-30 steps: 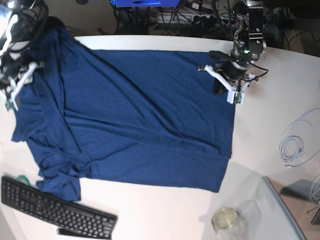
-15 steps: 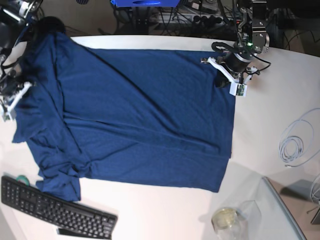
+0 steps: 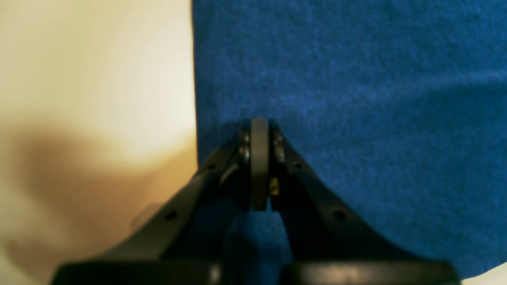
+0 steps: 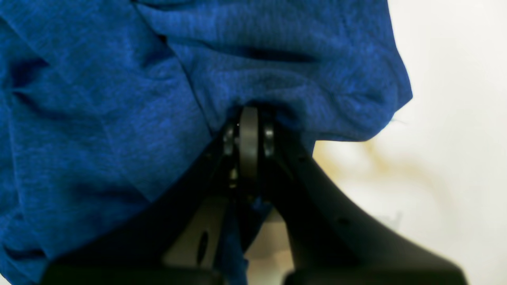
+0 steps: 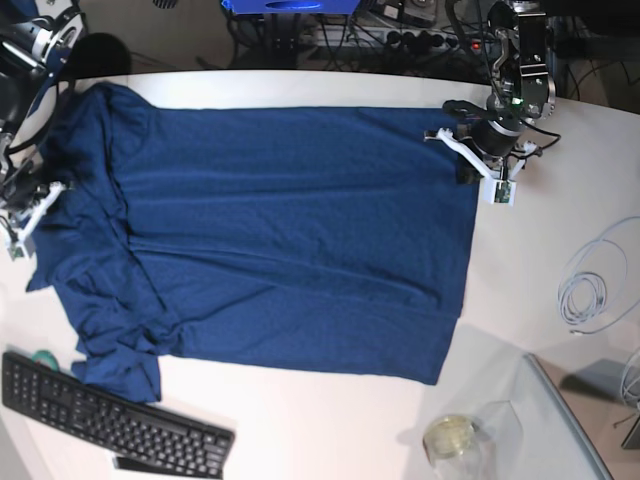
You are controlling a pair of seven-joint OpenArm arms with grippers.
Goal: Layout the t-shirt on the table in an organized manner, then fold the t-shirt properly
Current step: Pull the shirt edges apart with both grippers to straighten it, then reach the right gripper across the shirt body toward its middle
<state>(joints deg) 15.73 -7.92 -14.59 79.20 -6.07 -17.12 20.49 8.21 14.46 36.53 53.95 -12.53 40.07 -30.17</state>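
Two sets of fingers are pinching the t-shirt (image 5: 290, 240) at opposite edges, left gripper (image 5: 470, 165) upper right, right gripper (image 5: 38, 195) at left, and pulling evenly apart should be flattening it across the white surface (image 5: 330, 420) without dragging.

Both arms are reaching out wide apart, left gripper (image 3: 259, 166) and right gripper (image 4: 248, 150) both pinching cloth, jaws clamped.

- White surface (image 5: 300, 425), curved far edge.
- Navy t-shirt (image 5: 280, 240) spread flat across the middle.
- Black keyboard (image 5: 110, 420) at the near corner.
- Coiled white cable (image 5: 590, 290), glass jar (image 5: 452, 438).
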